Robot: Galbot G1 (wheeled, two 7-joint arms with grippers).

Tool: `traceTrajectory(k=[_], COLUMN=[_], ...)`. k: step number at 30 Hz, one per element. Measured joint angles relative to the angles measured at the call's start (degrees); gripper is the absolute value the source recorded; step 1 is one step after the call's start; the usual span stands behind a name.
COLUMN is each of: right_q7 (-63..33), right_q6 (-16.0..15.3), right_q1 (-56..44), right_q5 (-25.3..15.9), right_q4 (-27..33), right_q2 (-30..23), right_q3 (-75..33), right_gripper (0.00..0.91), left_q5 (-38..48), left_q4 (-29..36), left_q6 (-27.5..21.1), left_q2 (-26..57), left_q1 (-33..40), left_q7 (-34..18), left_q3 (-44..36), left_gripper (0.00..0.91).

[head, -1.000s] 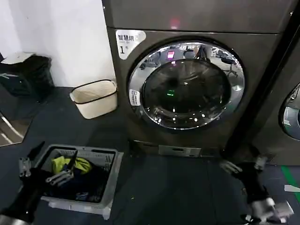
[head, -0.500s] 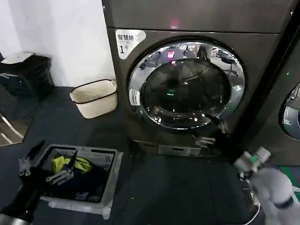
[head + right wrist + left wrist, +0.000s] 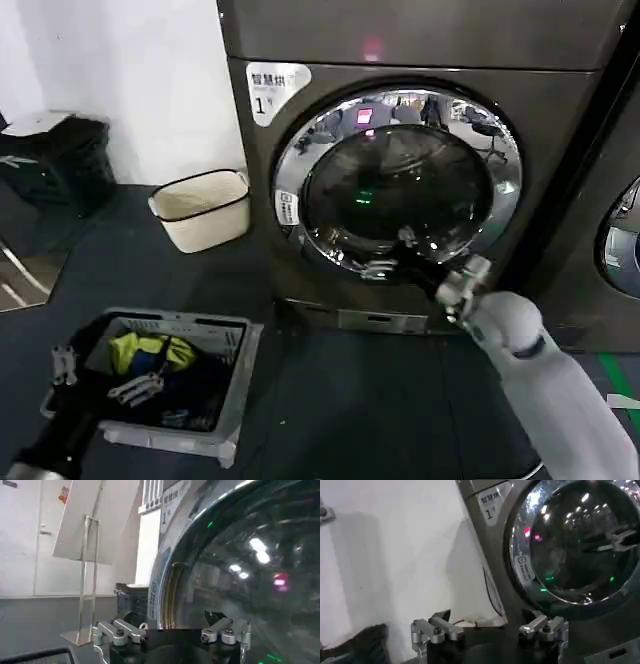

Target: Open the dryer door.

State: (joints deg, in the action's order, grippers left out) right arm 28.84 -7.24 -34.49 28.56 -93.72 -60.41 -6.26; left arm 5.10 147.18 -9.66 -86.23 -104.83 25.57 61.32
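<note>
The dryer door (image 3: 398,180) is round, with a wide chrome rim and dark glass, and lies shut against the dark grey machine bearing the "1" sticker (image 3: 266,98). My right gripper (image 3: 391,253) is open, held close in front of the door's lower glass and chrome rim, with nothing between its fingers. In the right wrist view that gripper (image 3: 172,626) faces the rim (image 3: 167,587), which sits between the spread fingers. My left gripper (image 3: 95,375) hangs open low at the left over the laundry basket. Its own view shows the left gripper (image 3: 487,626) and the door (image 3: 570,535) farther off.
A grey laundry basket (image 3: 235,385) with yellow and dark clothes stands on the floor at front left. A cream waste bin (image 3: 203,208) sits by the white wall, and a black bin (image 3: 60,160) farther left. The neighbouring machine's door (image 3: 622,240) shows at the right edge.
My right arm has risen from floor level at the lower right and swung left, up to the door's lower rim. The left gripper has sunk slightly over the basket.
</note>
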Motion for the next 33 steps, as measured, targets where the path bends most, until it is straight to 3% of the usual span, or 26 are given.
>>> traceTrajectory(k=[18, 33], right_q7=[1.1, 2.9], right_q6=[0.2, 0.7], right_q1=[9.6, 11.5], right_q5=[-2.6, -2.8], right_q4=[12.9, 16.3], right_q2=[-9.5, -12.1], right_q3=[9.1, 10.2], right_gripper=[0.907, 0.907], left_q5=[-2.9, -4.6], left_q4=[0.0, 0.0], left_q6=[0.7, -0.8], left_q2=[0.3, 0.4], left_q1=[-0.5, 0.0], left_q7=[0.2, 0.5], left_q3=[-0.4, -0.4], left_gripper=[0.907, 0.907])
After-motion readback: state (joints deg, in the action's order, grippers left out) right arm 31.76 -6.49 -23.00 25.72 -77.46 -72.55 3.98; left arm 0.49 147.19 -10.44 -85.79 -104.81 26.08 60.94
